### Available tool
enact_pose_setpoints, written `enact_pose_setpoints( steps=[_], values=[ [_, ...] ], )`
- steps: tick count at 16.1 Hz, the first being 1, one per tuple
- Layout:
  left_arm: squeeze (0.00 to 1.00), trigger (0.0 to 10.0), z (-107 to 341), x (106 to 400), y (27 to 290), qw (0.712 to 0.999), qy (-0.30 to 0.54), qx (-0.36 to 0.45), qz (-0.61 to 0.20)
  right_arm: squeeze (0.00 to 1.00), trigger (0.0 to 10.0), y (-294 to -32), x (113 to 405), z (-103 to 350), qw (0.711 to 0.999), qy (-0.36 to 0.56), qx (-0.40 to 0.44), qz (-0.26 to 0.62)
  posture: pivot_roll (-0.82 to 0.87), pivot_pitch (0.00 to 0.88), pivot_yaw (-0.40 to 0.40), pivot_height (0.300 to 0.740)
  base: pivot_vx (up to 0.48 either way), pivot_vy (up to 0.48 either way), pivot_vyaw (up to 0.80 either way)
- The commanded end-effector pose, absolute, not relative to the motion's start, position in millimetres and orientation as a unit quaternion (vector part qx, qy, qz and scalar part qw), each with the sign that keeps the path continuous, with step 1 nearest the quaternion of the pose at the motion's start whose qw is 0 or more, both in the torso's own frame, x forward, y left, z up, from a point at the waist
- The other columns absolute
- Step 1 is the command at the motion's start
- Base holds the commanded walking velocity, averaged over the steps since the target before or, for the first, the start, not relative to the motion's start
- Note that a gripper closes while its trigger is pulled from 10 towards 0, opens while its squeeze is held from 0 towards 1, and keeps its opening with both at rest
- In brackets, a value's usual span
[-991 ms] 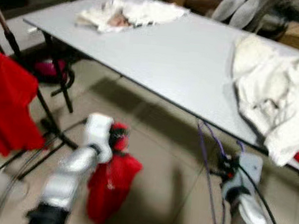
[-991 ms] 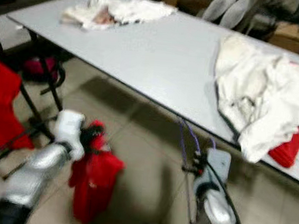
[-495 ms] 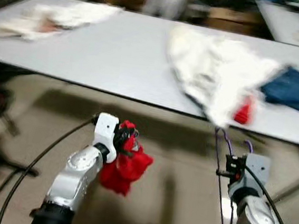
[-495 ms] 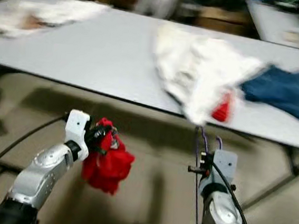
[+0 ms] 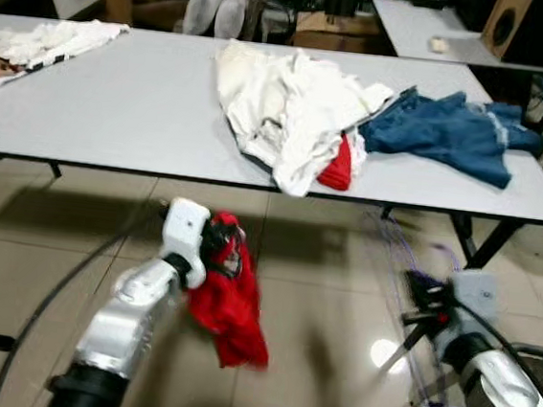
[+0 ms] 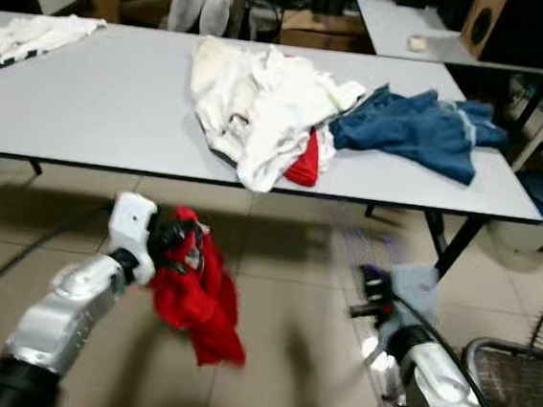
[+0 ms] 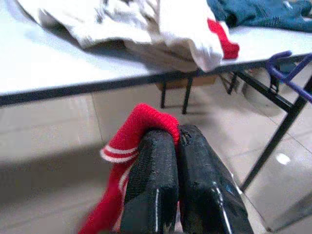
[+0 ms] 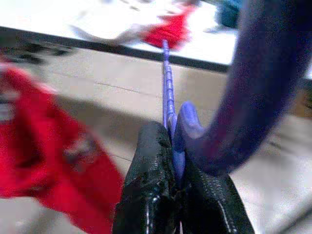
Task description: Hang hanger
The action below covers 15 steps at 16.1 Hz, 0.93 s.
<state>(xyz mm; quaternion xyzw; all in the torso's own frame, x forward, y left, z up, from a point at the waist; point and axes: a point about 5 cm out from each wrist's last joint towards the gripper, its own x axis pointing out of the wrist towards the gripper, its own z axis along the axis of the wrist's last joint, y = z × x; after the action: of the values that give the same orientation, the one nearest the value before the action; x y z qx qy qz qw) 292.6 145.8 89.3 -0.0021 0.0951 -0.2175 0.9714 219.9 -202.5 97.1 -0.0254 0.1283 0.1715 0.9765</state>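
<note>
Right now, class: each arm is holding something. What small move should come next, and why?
Probably lift the red garment up to the table with the left gripper. The left gripper is shut on the garment's ribbed edge, the right gripper is shut on the hanger, and both hang apart over the floor in front of the table.

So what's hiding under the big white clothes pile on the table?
A red cloth pokes out from under the white clothes pile, lying on the table. How much more is underneath is covered.
</note>
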Motion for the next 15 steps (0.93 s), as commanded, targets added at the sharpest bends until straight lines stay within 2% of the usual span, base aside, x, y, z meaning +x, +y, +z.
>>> enact_pose_setpoints(
  steps=[1, 4, 6, 8, 13, 15],
  values=[
    [0.00, 10.0, 124.3, 305.5, 154.3, 0.974, 0.032, 0.022, -0.224, 0.00, 10.0, -193.7, 215.2, 120.6, 0.950, 0.127, -0.036, 0.283, -0.23, 0.000, 0.037, 0.740, 0.000, 0.000, 0.00],
    [0.00, 10.0, 164.5, 320.4, 165.2, 0.974, -0.016, 0.004, -0.225, 0.00, 10.0, -206.5, 203.8, 133.4, 0.909, 0.158, -0.080, 0.376, -0.23, 0.000, 0.043, 0.740, 0.000, 0.000, 0.00],
    [0.00, 10.0, 188.9, 329.1, 170.2, 0.975, -0.050, -0.007, -0.218, 0.00, 10.0, -206.1, 217.3, 128.2, 0.900, 0.152, -0.065, 0.403, -0.24, 0.000, 0.046, 0.740, 0.129, 0.000, 0.00],
    [0.00, 10.0, 214.1, 339.7, 174.8, 0.976, -0.081, -0.021, -0.203, 0.00, 10.0, -189.8, 237.0, 138.9, 0.892, 0.129, -0.051, 0.430, -0.23, 0.000, 0.043, 0.740, 0.326, 0.000, 0.00],
    [0.00, 10.0, 257.9, 354.9, 165.9, 0.967, -0.124, -0.019, -0.221, 0.00, 10.0, -150.5, 273.2, 165.4, 0.868, 0.073, -0.076, 0.484, -0.22, 0.000, 0.043, 0.740, 0.392, 0.000, 0.00],
    [0.00, 10.0, 262.4, 359.8, 167.3, 0.969, -0.125, -0.024, -0.212, 0.00, 10.0, -154.2, 261.1, 176.5, 0.869, 0.041, -0.083, 0.486, -0.22, 0.000, 0.047, 0.740, 0.424, 0.000, 0.00]
  ],
)
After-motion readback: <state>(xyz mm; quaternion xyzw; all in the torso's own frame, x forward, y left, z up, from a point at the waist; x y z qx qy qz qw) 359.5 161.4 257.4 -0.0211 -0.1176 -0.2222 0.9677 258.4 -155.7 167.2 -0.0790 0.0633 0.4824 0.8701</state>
